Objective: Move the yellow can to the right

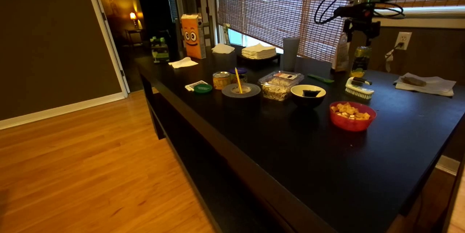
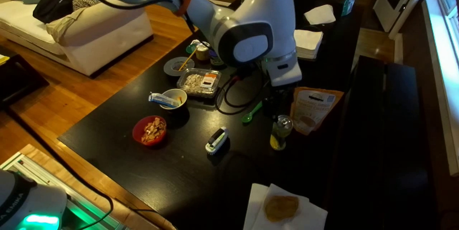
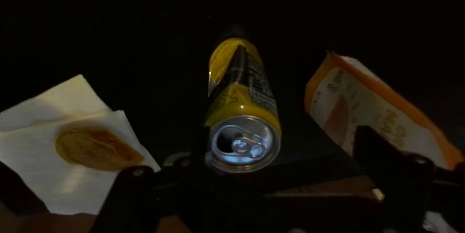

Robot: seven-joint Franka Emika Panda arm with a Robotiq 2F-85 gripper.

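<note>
The yellow can [image 3: 241, 91] [image 1: 360, 64] [image 2: 279, 137], yellow and black with an opened silver lid, stands upright on the dark table. It also shows in both exterior views, beside the bag. My gripper [image 3: 285, 142] is open in the wrist view. The can's lid lies between the fingers, close to the left finger; I cannot tell whether they touch. The right finger is well apart from the can. In an exterior view the gripper [image 1: 359, 39] points down just above the can's top. In the other exterior picture the dark fingers are hard to make out.
An orange and white bag [image 2: 311, 109] stands close beside the can. A brush [image 2: 217, 141], a green spoon [image 2: 252, 112], a red bowl [image 2: 139, 131] and napkins with a brown piece [image 2: 260, 205] lie around. A grey cup [image 1: 290, 53] stands farther back.
</note>
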